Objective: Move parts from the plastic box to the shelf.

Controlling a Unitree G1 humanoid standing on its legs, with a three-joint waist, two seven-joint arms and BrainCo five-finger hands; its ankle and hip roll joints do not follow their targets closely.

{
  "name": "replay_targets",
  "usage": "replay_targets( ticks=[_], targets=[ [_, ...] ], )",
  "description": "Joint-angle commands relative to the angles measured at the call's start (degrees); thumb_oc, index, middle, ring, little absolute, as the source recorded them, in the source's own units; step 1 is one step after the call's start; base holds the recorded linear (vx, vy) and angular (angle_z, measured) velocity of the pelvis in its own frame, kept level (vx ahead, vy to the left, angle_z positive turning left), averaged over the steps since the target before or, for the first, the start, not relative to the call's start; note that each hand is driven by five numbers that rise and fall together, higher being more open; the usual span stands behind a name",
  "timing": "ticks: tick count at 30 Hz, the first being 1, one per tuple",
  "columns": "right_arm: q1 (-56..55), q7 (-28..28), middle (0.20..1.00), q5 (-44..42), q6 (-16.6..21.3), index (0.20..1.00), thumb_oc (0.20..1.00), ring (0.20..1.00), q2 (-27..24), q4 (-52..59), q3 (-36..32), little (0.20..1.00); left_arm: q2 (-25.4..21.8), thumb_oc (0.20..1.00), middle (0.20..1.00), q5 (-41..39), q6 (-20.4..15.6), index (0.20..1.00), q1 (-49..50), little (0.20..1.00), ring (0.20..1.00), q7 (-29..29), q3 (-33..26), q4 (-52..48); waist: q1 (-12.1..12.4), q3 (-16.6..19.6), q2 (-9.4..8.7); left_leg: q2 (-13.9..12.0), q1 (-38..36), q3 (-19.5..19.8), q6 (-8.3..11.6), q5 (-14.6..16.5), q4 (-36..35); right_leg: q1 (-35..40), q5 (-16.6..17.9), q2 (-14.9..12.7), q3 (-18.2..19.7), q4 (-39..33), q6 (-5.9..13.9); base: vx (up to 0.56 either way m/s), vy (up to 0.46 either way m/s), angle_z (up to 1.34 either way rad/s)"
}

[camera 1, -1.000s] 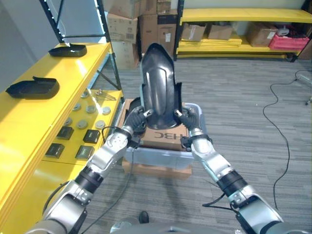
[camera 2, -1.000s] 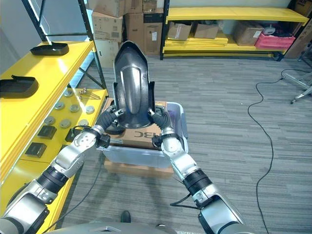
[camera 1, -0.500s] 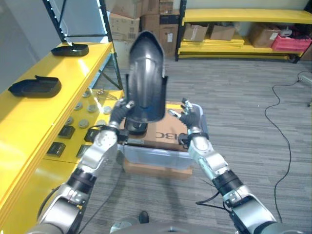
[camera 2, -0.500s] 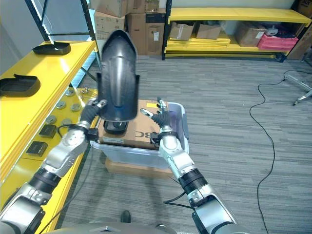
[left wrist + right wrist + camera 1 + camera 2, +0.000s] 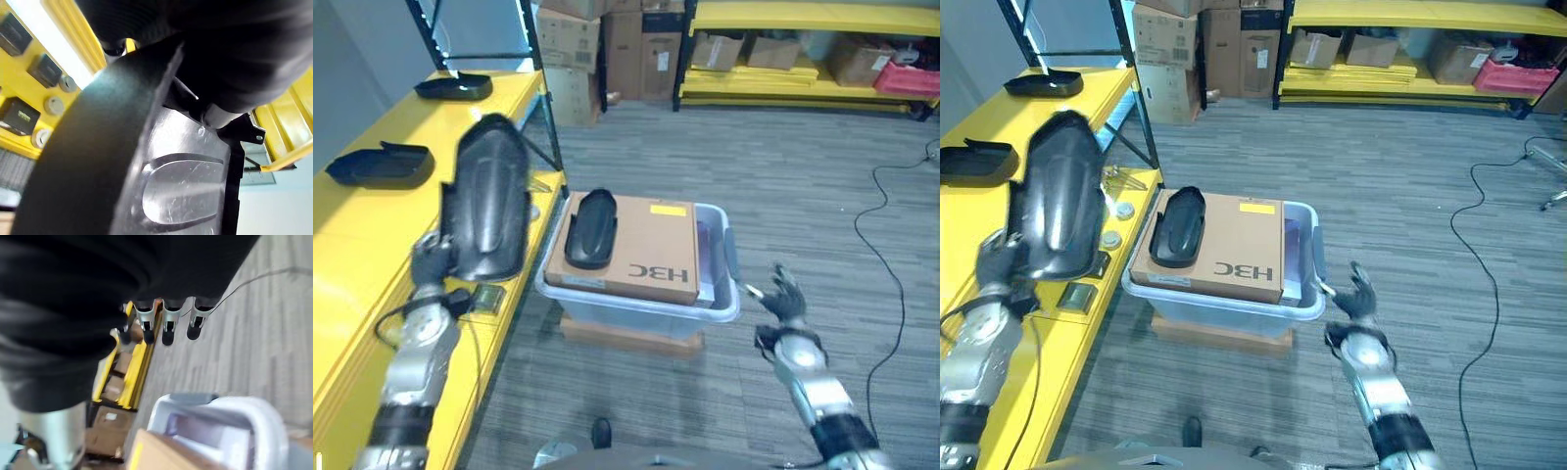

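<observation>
Yellow shelf (image 5: 352, 245) at nine o'clock; above its edge the left hand (image 5: 431, 262) grips a big black part (image 5: 487, 211) upright. Right hand (image 5: 784, 296), fingers spread and empty, hovers at four o'clock beside the plastic box (image 5: 636, 299), where a smaller part (image 5: 590, 227) lies on cardboard.

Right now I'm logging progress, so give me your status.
Left hand shut on large black part, held upright over yellow shelf. Right hand open, empty, beside plastic box. Small black part on cardboard box.

Left robot hand (image 5: 1001, 262) grips black part (image 5: 1056, 196) — over shelf (image 5: 969, 211).
</observation>
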State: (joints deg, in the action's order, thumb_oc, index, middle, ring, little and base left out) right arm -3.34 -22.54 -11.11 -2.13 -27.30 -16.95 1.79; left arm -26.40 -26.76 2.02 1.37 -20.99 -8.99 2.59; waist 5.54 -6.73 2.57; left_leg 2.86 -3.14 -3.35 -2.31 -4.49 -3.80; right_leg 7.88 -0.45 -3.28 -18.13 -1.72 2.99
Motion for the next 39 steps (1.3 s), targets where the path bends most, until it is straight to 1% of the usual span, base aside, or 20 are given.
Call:
replay_targets(
  ticks=[1,5,8,9,11,13,15,18,19,20,21,22,23,26,30,34,35,36,38,39],
  targets=[
    [-0.9,4.1,1.000,3.4,-0.9,1.000,1.000,1.000,0.5,-6.4,-0.3,1.000,-3.4,0.200,0.200,0.5,-6.7,0.200,-1.0,0.200,0.200,-1.2,-4.3,-3.3,0.2,2.2,-1.81,-1.4,1.1,0.1,2.25,5.4,3.4,-3.3,-0.7,-3.3,0.2,2.8,4.98,-0.05,0.011,0.01],
    [-4.6,8.3,1.000,5.7,-0.9,1.000,1.000,1.000,2.2,-14.1,0.5,1.000,-2.5,0.200,0.200,0.5,-8.2,0.200,2.5,0.200,0.200,-0.7,-6.7,-3.7,0.7,2.0,-1.91,-1.3,1.8,0.6,2.09,5.3,3.4,-3.8,-0.7,-3.5,0.1,3.1,4.92,-0.03,0.008,0.03],
    [-5.7,9.9,1.000,6.7,-1.8,1.000,1.000,1.000,4.2,-20.0,2.8,1.000,-1.5,0.200,0.200,1.1,-9.6,0.200,4.2,0.200,0.200,-0.5,-7.6,-4.9,2.0,1.6,-1.86,-1.0,2.1,1.8,2.02,5.4,3.4,-3.7,-1.1,-3.7,-0.3,3.5,4.90,-0.01,0.002,0.01],
    [-5.9,10.7,1.000,7.7,-1.7,1.000,1.000,1.000,5.7,-23.4,4.6,1.000,-1.2,0.200,0.200,1.3,-11.2,0.200,4.8,0.200,0.200,-0.4,-8.0,-5.8,2.9,1.6,-1.75,-0.7,2.6,2.9,1.92,5.4,3.5,-3.9,-1.4,-3.9,-0.5,4.0,4.94,-0.03,-0.002,0.05],
    [-5.8,10.8,1.000,8.8,-0.8,1.000,1.000,1.000,6.7,-25.7,5.6,1.000,-1.3,0.200,0.200,1.2,-12.7,0.200,4.8,0.200,0.200,-0.7,-8.1,-6.6,3.3,1.6,-1.68,-0.4,3.1,3.9,1.79,5.5,3.8,-4.1,-1.9,-4.0,-0.3,4.7,4.88,-0.02,-0.009,0.15],
    [-5.8,11.3,1.000,7.5,-0.1,1.000,1.000,1.000,8.2,-30.7,6.8,1.000,-1.8,0.200,0.200,0.5,-13.9,0.200,4.3,0.200,0.200,0.9,-8.3,-8.8,3.4,1.5,-1.40,0.2,3.9,6.8,1.42,5.2,3.8,-5.1,-3.5,-2.7,1.8,6.7,4.09,-0.01,-0.023,0.20],
    [-6.8,10.9,1.000,4.3,1.3,1.000,1.000,1.000,9.1,-35.8,7.0,1.000,-1.2,0.200,0.200,0.9,-14.8,0.200,2.5,0.200,0.200,2.0,-6.4,-11.0,2.5,1.3,-1.23,1.4,5.4,11.4,1.71,3.8,4.0,-6.1,-4.1,0.1,5.2,7.2,2.49,-0.01,-0.016,0.91],
    [-6.1,11.7,1.000,2.6,0.7,1.000,1.000,1.000,9.4,-38.8,7.1,1.000,-1.0,0.200,0.200,1.0,-13.8,0.200,1.8,0.200,0.200,0.7,-5.7,-13.1,3.0,0.8,-1.17,1.7,6.0,12.6,2.18,3.0,3.9,-6.0,-4.0,0.6,4.6,7.2,2.34,-0.03,-0.003,1.70],
    [-5.4,13.5,1.000,2.7,-0.3,1.000,1.000,1.000,9.6,-41.2,7.3,1.000,-0.9,0.200,0.200,1.9,-13.3,0.200,1.5,0.200,0.200,-1.0,-5.6,-14.0,3.5,0.5,-1.11,1.6,6.3,12.8,2.59,2.5,3.6,-5.7,-4.1,0.8,3.7,6.9,2.18,-0.07,0.011,0.69],
    [-4.9,14.7,1.000,3.3,-0.5,1.000,1.000,1.000,9.9,-43.9,7.6,1.000,-1.3,0.200,0.200,1.9,-12.9,0.200,1.3,0.200,0.200,-1.5,-5.7,-14.6,4.0,0.0,-1.13,1.4,6.8,11.6,3.16,2.2,3.4,-5.2,-4.3,0.7,2.3,6.5,2.17,-0.09,0.027,0.59],
    [-5.0,15.8,1.000,2.5,-0.4,1.000,1.000,1.000,10.1,-45.8,7.4,1.000,-1.7,0.200,0.200,1.1,-12.5,0.200,1.2,0.200,0.200,-0.1,-5.8,-14.8,4.2,-0.3,-1.10,0.7,8.1,8.9,3.72,1.8,3.9,-4.8,-4.5,0.4,0.0,6.3,2.27,-0.10,0.038,0.99],
    [-5.3,15.8,1.000,-0.2,-0.3,1.000,1.000,1.000,10.4,-46.8,7.1,1.000,-1.8,0.200,0.200,0.7,-12.8,0.200,0.9,0.200,0.200,1.6,-5.4,-14.9,4.1,-0.7,-0.91,-0.5,9.8,4.5,4.30,1.5,4.6,-4.3,-4.8,-0.1,-2.6,6.4,2.19,-0.04,0.067,1.48],
    [-6.2,16.3,1.000,-1.1,0.1,1.000,1.000,1.000,10.7,-47.5,6.0,1.000,-1.2,0.200,0.200,0.8,-13.9,0.200,0.5,0.200,0.200,4.0,-4.0,-14.9,3.3,-1.0,-0.68,-3.3,11.2,-4.2,5.63,1.6,5.2,-2.9,-6.0,-1.1,-7.1,6.7,2.24,-0.02,0.070,1.78],
    [-5.7,15.1,1.000,-1.4,-0.4,1.000,1.000,1.000,10.8,-46.4,6.6,1.000,-0.6,0.200,0.200,0.4,-14.3,0.200,0.8,0.200,0.200,5.4,-2.5,-16.3,3.2,-1.2,-0.19,-4.9,12.0,-9.9,5.85,0.8,5.3,-2.6,-6.2,-1.9,-10.7,7.4,1.94,0.01,0.096,2.32],
    [-4.1,15.3,1.000,-0.8,-2.4,1.000,1.000,1.000,10.9,-45.2,8.3,1.000,-0.6,0.200,0.200,1.3,-16.1,0.200,3.0,0.200,0.200,5.3,-2.6,-17.2,5.0,-1.1,0.06,-3.9,12.5,-9.7,5.11,1.9,6.1,-2.0,-7.5,-2.8,-11.9,8.8,1.64,0.10,0.121,0.97],
    [-2.8,16.1,1.000,-0.3,-2.2,1.000,1.000,1.000,11.5,-46.3,9.2,1.000,-1.0,0.200,0.200,1.4,-16.1,0.200,4.0,0.200,0.200,7.3,-3.6,-18.1,6.7,-0.7,-0.01,-2.9,12.3,-8.5,4.05,3.6,7.4,-1.5,-8.3,-4.0,-12.2,10.2,2.02,0.14,0.104,-0.01],
    [-2.6,16.3,1.000,0.0,-2.4,1.000,1.000,1.000,12.1,-46.3,9.8,1.000,-1.2,0.200,0.200,1.3,-16.1,0.200,4.3,0.200,0.200,7.8,-4.0,-18.3,7.1,-0.5,-0.18,-2.3,12.2,-8.0,3.39,4.6,8.2,-1.3,-8.8,-4.8,-12.1,11.0,2.29,0.27,0.208,0.07],
    [-2.6,16.0,1.000,-3.3,-2.7,1.000,1.000,1.000,12.5,-46.9,9.9,1.000,-1.6,0.200,0.200,0.8,-16.0,0.200,4.1,0.200,0.200,7.9,-4.3,-18.3,7.5,-0.2,-0.26,-1.8,12.3,-7.5,2.79,5.6,9.5,-1.1,-9.4,-5.7,-11.8,12.4,2.61,0.27,0.222,0.09],
    [-2.7,16.0,1.000,-4.9,-2.5,1.000,1.000,1.000,12.9,-48.0,9.0,1.000,-2.3,0.200,0.200,0.4,-15.7,0.200,3.5,0.200,0.200,8.1,-4.6,-18.1,7.6,-0.1,-0.34,-1.2,12.4,-7.4,1.77,6.6,10.7,-1.5,-9.8,-6.8,-11.2,15.2,3.23,0.23,0.212,0.08],
    [-3.1,16.2,1.000,-7.6,-2.2,1.000,1.000,1.000,12.9,-49.9,7.1,1.000,-3.2,0.200,0.200,0.0,-15.0,0.200,2.2,0.200,0.200,8.0,-4.7,-17.4,7.1,0.0,-0.47,0.2,12.1,-7.4,-0.06,8.2,12.0,-2.9,-8.1,-9.3,-9.9,21.3,4.58,0.23,0.245,0.07]
  ],
)
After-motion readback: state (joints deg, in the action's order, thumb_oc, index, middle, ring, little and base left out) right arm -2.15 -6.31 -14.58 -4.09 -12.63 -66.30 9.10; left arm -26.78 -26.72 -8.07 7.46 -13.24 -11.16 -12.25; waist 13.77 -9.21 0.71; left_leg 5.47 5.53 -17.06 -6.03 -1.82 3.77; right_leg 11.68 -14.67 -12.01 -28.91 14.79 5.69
